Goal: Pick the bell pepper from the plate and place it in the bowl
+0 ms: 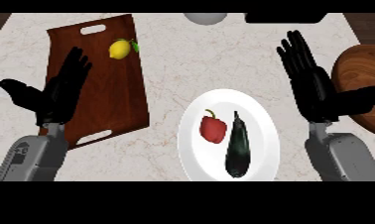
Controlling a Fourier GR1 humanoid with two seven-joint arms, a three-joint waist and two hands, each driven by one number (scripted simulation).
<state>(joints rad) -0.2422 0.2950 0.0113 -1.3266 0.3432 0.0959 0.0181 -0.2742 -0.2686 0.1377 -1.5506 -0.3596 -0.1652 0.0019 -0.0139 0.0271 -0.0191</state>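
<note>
A red bell pepper [213,128] lies on the left half of a white plate [260,114] near the counter's front. A dark eggplant [236,146] rests beside it on the same plate. At the right edge a brown wooden bowl [354,72] is partly cut off by the view. My right hand [311,84] is open, fingers straight and pointing up, between the plate and the bowl and touching neither. My left hand [58,91] is open too, over the left side of a cutting board.
A dark wooden cutting board [110,89] with handle slots lies at the left, with a yellow lemon [120,49] on its upper part. At the far edge sit a grey round object [205,18] and a black object [285,18].
</note>
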